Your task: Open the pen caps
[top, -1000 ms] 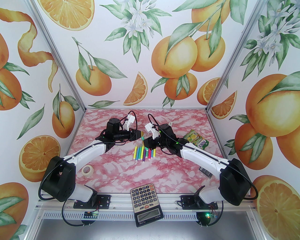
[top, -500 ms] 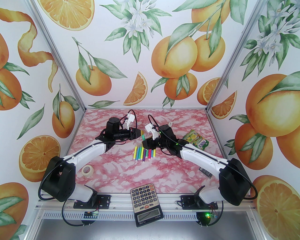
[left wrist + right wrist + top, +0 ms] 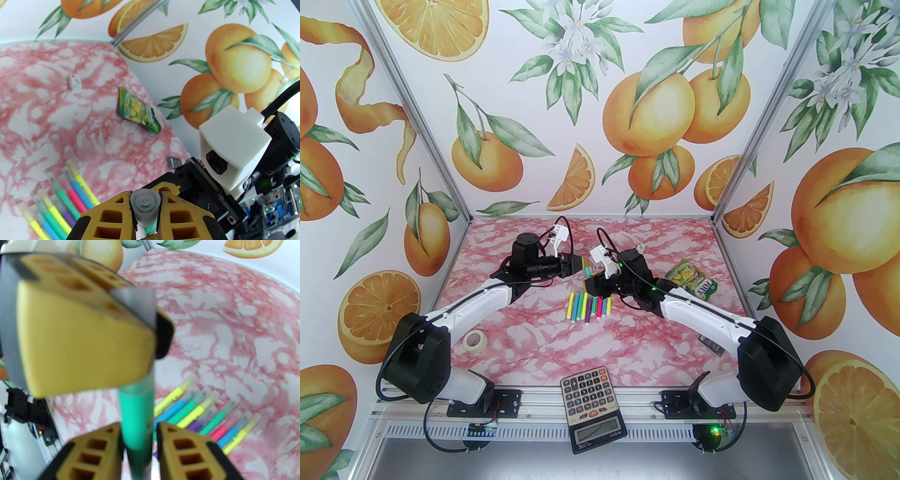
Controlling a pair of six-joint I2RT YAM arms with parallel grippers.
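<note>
Left gripper is clamped on the clear cap of one green pen over mid-tabletop, right gripper straddles its barrel (can't tell if it's gripping), nine more pens just nearer haven't budged in the last second, plus one pouch by the right edge, one calculator at the near edge.
</note>
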